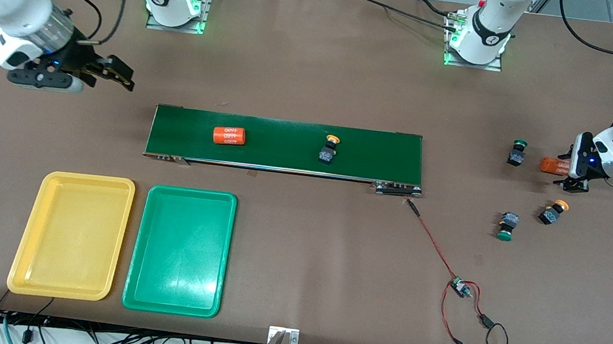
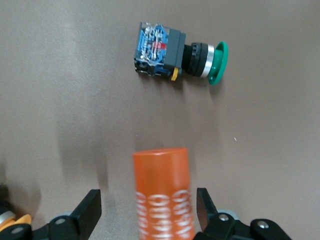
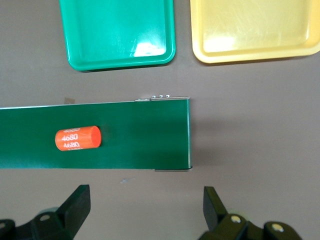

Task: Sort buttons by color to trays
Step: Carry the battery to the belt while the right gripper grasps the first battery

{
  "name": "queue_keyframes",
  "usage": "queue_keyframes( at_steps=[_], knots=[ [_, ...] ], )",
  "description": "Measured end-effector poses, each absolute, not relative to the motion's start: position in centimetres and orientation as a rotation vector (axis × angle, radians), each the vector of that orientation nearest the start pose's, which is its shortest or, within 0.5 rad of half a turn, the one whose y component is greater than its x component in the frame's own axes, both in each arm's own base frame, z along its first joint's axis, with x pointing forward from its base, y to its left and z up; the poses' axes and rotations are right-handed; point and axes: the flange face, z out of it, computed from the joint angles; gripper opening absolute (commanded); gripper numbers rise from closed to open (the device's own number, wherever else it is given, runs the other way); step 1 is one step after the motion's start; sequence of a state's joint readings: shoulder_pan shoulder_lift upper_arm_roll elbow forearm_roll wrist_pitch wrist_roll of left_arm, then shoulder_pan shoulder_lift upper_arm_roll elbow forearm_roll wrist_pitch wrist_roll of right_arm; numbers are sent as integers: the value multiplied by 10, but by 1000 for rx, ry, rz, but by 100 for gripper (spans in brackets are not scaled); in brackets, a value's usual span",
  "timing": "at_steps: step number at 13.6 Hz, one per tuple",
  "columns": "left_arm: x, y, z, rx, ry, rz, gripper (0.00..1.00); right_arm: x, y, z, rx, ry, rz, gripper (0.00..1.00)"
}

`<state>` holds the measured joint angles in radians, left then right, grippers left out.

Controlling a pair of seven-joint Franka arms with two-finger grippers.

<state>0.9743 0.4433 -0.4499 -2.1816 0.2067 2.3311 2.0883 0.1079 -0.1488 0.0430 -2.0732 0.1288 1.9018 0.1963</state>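
A pair of Franka arms works a brown table laid out for sorting. The left gripper sits low at the left arm's end of the table, its fingers standing on either side of an orange cylinder with white print, a clear gap visible between each finger and the cylinder, so nothing is gripped. Just beside that cylinder lies a green-capped button on its side. Nearer to the front camera lie a yellow-orange-capped button and, beside it, a second green-capped button, both on the bare tabletop near the left gripper. A second yellow-orange-capped button rests on the long dark green belt in the middle of the table, well apart from another orange cylinder that lies on the belt toward the right arm's end. The right gripper waits in the air over the bare table at the right arm's end, just off the end of the belt, its fingers spread wide and holding nothing. The yellow tray and the green tray lie side by side, nearly touching, nearer to the front camera than the belt, the yellow one closer to the right arm's end; no button is in either tray. A red and black wire runs from the belt's end across the table.
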Motion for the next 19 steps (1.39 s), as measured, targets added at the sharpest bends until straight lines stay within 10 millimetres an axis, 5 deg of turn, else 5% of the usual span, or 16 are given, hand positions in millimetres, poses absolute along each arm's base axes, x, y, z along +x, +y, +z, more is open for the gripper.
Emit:
queue_keyframes(
  at_steps=[2, 7, 12, 15, 19],
  knots=[
    [459, 267, 183, -2231, 2549, 8, 61, 503, 101, 486, -3028, 204, 79, 100],
    [452, 276, 181, -2251, 2533, 13, 1, 507, 141, 460, -3039, 139, 101, 100],
    [458, 264, 202, -2304, 2535, -3, 0, 516, 123, 446, -3042, 59, 120, 100],
    [480, 221, 231, -2294, 2564, -7, 0, 516, 127, 446, -3041, 77, 118, 100],
    [510, 137, 258, -2342, 2562, -32, 0, 521, 130, 433, -3041, 111, 124, 100]
  ],
)
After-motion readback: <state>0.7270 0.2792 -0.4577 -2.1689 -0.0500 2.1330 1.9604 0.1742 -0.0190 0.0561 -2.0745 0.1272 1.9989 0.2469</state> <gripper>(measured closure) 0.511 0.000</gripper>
